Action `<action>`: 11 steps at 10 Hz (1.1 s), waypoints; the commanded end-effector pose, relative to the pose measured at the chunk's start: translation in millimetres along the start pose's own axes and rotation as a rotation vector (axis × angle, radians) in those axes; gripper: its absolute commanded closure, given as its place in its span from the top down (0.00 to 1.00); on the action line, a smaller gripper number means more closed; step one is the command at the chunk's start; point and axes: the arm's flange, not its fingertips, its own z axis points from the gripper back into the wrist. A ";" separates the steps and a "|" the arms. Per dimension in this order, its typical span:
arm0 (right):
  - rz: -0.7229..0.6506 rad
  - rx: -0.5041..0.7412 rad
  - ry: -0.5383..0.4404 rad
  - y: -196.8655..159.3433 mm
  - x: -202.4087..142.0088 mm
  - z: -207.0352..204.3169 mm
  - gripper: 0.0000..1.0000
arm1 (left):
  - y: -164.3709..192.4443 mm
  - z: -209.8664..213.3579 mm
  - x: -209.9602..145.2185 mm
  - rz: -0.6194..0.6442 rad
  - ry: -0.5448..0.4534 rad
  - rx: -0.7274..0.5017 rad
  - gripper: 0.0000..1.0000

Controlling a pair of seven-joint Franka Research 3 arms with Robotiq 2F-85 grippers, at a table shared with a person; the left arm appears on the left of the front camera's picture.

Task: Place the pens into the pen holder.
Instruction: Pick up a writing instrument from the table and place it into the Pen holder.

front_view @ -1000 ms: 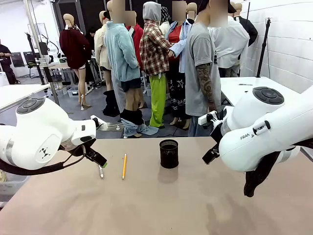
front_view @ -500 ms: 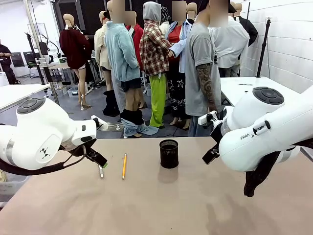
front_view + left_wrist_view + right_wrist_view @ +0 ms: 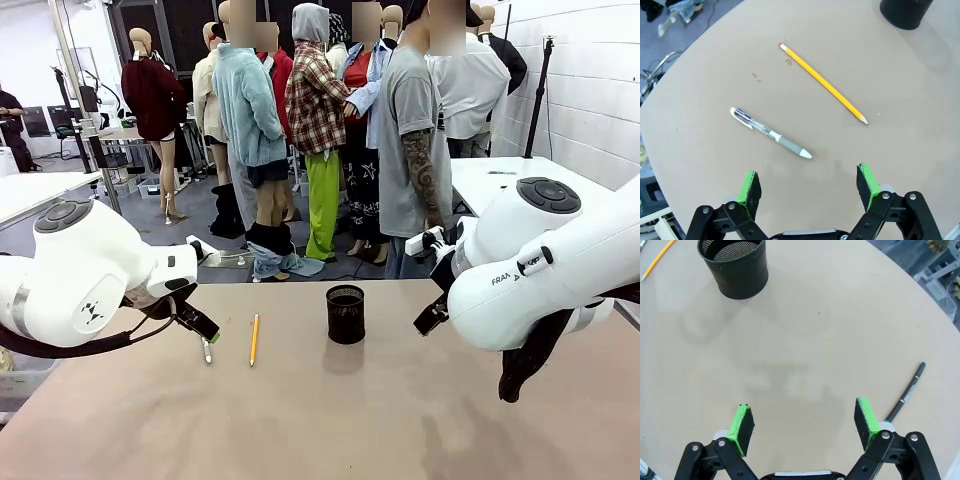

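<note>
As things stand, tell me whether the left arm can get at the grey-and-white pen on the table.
Probably yes. The left gripper hangs open over the table, and the pen lies flat just ahead of its fingertips with nothing between. The pencil lies apart, farther on.

— Any lettering on your feed?

— One bit. In the front view, the right arm (image 3: 540, 270) has dark capitals on its white shell, at the near right of the scene. I read "FRAN", and the rest curves out of sight.

— And the other arm?

— The left arm (image 3: 80, 290) carries a small dark emblem on its shell, at the near left. It's a symbol, and I can't make out any letters in it.

— Anything on the things lying about?

— From my right wrist camera, the black pen (image 3: 905, 399) lying on the desk (image 3: 815, 340) shows a pale mark on its barrel, too small for me to read.
</note>
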 end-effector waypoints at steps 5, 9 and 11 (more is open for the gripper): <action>-0.145 -0.263 -0.236 -57.5 -61.5 141.9 1.00 | 51.4 128.8 -50.3 0.003 -0.223 0.092 1.00; -0.517 -0.581 -0.238 -99.8 -190.1 231.4 1.00 | 107.0 197.8 -172.0 0.189 -0.176 0.253 1.00; -0.687 -0.625 -0.217 -106.9 -250.1 243.6 1.00 | 130.3 206.4 -230.8 0.391 -0.136 0.285 1.00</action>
